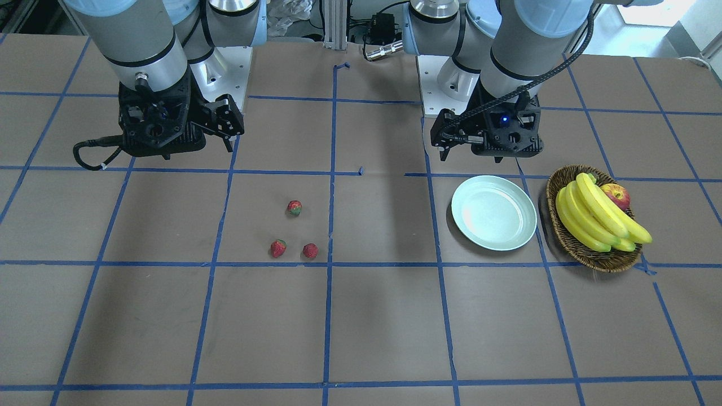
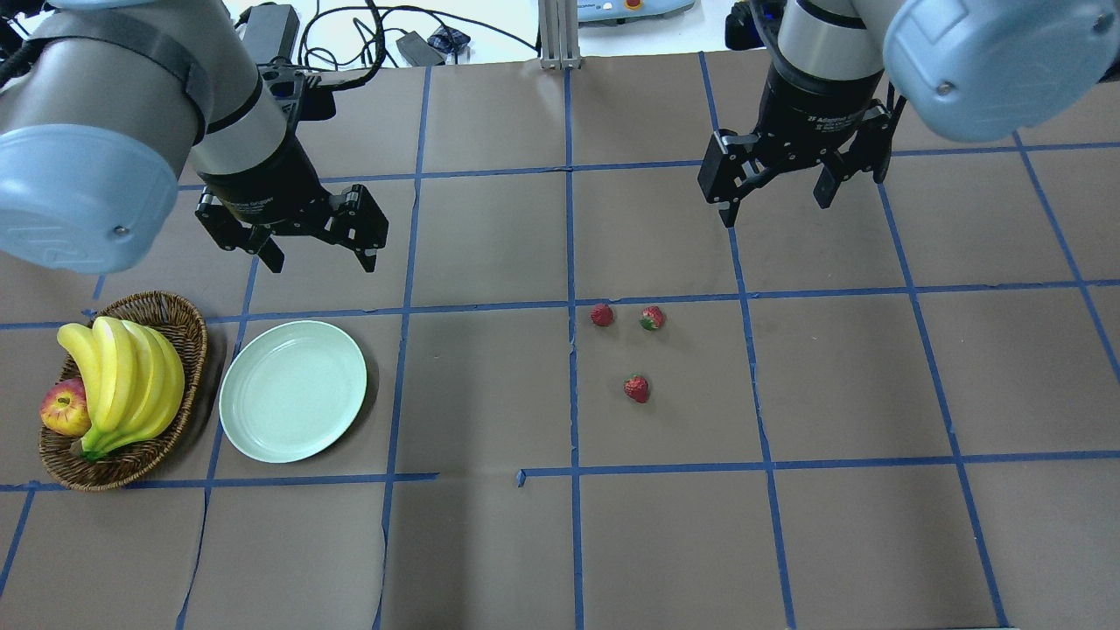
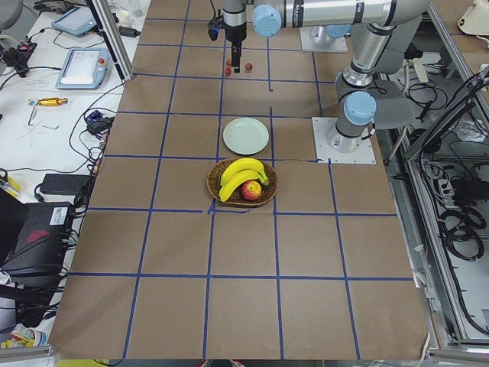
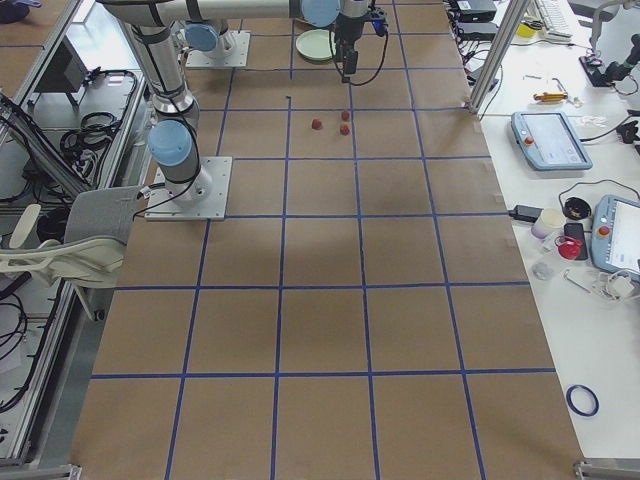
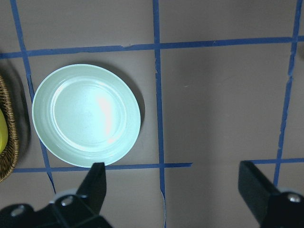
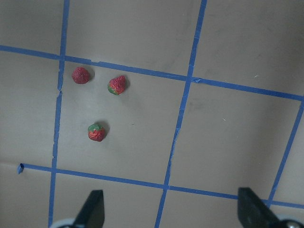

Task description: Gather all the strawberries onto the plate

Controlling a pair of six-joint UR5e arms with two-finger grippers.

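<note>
Hovering over table (image 2: pixel 490 542), left fingers (image 2: pixel 366 241) spread, right fingers (image 2: pixel 725 206) spread, both pointing down.

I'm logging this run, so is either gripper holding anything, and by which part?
Nothing is held. The left gripper and right gripper hang open and empty; the three strawberries lie on the table.

On the table (image 2: pixel 490 542), three strawberries (image 2: pixel 637 388) lie right of centre, two side by side farther from the robot and one nearer. Well apart on the left sits the plate (image 2: pixel 293 391). Just beside it, farther left, the basket (image 2: pixel 188 341) holds bananas (image 2: pixel 131 376) and an apple (image 2: pixel 63 409).
</note>
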